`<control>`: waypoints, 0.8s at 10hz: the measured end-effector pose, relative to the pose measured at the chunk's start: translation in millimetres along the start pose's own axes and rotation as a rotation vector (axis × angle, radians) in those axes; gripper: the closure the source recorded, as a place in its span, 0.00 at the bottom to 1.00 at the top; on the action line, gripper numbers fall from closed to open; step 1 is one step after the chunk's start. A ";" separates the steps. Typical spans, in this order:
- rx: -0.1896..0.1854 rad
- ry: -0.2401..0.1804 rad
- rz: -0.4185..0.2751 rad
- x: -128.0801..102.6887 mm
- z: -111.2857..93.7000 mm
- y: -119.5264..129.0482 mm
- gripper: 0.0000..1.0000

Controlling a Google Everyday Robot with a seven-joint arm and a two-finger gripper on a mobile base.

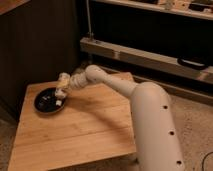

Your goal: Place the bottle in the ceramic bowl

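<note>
The black ceramic bowl (46, 100) sits on the left part of the wooden table (85, 127). My gripper (61, 93) is at the end of the outstretched white arm (107, 82), right over the bowl's right rim and pointing slantwise down to the left. A small white piece, which looks like the bottle (59, 102), shows just under the gripper, inside the bowl's right edge. I cannot tell whether the gripper still holds it. Small pale spots show on the bowl's floor.
My white base (155, 130) stands at the table's right edge. A dark wall is behind the table on the left. A metal rail and a dark shelf unit (150, 55) run behind on the right. Speckled floor lies to the right.
</note>
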 end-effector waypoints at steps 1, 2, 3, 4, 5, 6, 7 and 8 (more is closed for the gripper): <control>0.005 -0.002 -0.003 1.1 -1.1 0.9 0.20; 0.009 -0.001 -0.005 2.0 -1.0 1.8 0.20; 0.013 -0.002 -0.005 2.1 -2.1 1.7 0.20; 0.016 -0.003 -0.001 1.8 -4.0 0.5 0.20; 0.017 -0.001 0.003 2.3 -4.6 0.0 0.20; 0.017 0.001 0.006 2.8 -5.3 -0.1 0.20; 0.019 0.005 0.014 3.9 -7.6 -2.5 0.20; 0.017 0.013 0.020 5.2 -8.9 -3.7 0.20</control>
